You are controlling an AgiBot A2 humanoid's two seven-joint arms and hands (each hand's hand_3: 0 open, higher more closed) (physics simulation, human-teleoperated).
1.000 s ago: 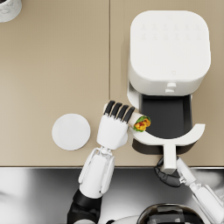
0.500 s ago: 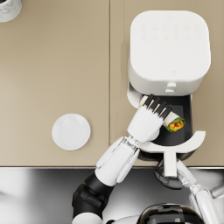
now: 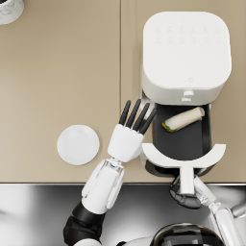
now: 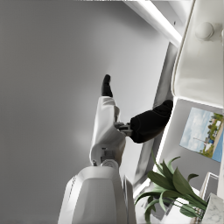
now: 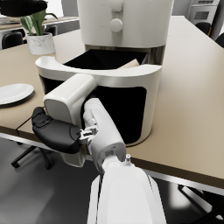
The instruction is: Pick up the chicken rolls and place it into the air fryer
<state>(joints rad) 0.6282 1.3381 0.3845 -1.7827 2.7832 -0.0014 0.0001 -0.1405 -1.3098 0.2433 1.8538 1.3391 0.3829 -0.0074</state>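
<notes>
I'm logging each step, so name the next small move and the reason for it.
Probably pull the left hand back toward the plate, clear of the drawer. The chicken roll already lies inside the pulled-out drawer of the air fryer, and the left hand is empty with fingers spread beside its edge. The right hand grips the drawer handle, ready to push it in.

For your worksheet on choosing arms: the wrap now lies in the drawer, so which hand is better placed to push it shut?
The right hand: it already grips the white drawer handle. The left hand is open beside the black drawer.
</notes>
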